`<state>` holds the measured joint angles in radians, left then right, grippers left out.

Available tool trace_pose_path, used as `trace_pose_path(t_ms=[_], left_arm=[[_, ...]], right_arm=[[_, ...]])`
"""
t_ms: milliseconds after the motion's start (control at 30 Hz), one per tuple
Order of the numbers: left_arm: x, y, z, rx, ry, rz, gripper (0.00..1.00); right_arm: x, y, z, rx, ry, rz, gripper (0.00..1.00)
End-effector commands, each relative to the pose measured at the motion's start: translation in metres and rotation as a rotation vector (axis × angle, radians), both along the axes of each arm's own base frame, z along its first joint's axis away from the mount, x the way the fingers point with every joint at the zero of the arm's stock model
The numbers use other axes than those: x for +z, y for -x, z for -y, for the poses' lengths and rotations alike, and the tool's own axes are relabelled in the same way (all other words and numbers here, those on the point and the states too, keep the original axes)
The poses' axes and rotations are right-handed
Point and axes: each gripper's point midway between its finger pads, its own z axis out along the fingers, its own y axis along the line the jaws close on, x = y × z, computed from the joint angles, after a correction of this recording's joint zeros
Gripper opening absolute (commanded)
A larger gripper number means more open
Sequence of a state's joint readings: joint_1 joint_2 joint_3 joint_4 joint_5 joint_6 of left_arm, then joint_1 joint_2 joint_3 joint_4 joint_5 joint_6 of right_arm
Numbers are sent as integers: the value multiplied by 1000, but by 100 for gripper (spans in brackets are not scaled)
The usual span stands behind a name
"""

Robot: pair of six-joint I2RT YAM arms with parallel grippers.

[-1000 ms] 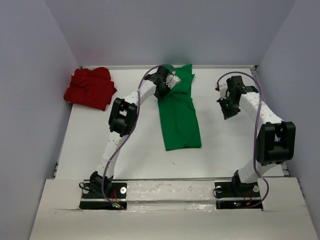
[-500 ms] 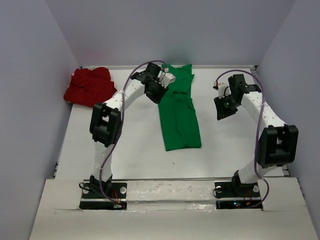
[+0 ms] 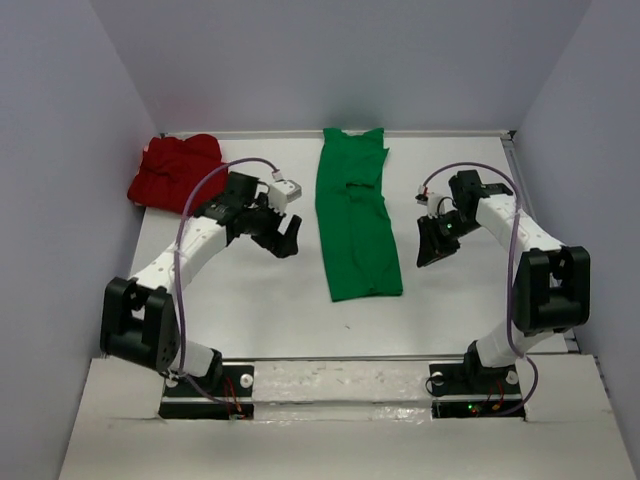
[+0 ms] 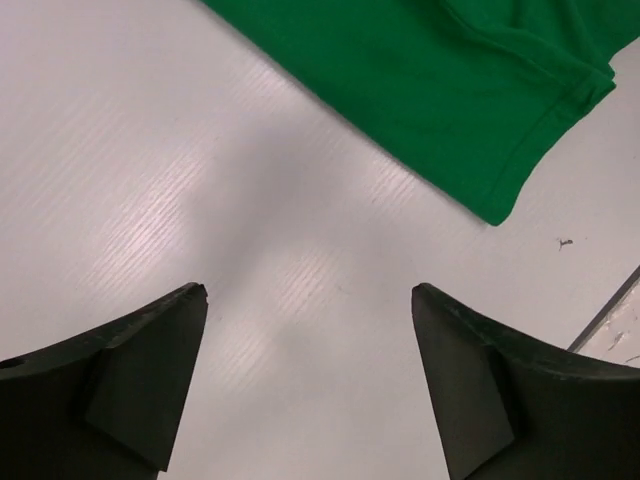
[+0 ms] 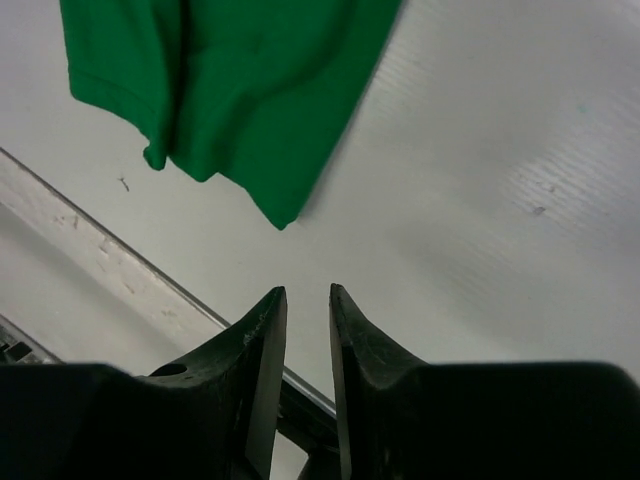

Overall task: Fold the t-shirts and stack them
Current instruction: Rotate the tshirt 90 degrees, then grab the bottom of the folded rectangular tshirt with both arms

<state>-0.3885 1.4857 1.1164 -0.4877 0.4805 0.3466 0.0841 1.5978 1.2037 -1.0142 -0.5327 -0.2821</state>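
Flanking the green t-shirt (image 3: 355,225), a long folded strip mid-frame, the left gripper (image 3: 288,236) hangs wide open and the right gripper (image 3: 431,251) barely parted, both empty, likely poised for another fold; the red t-shirt (image 3: 180,175) lies folded upper left.

The green t-shirt (image 3: 355,230) and red t-shirt (image 3: 180,178) are plain; table (image 3: 250,295) white.
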Motion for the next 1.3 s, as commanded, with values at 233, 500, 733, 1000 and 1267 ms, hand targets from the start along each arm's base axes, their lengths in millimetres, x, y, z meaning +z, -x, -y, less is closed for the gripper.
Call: trace_pose_path(t_ms=[233,500,733,1000,1267], left_arm=[[35,25,-12,274,480,80,99],[5,56,-9,413,638,-55,99],[-31,74,11,378,629,-281,94],[-63,55,32,378,520,-358,66],[-82,77,93,179,432,-523,75]], right_arm=[[-7,8,-29,-35,-123,-104,31],[-23,7,-33,-93,-140,-154,39],[-33,5,-33,-127,-131,-176,38],[-48,2,-39,-132,-161,-244,39],[-61,5,-43,-132,-184,-305,39]])
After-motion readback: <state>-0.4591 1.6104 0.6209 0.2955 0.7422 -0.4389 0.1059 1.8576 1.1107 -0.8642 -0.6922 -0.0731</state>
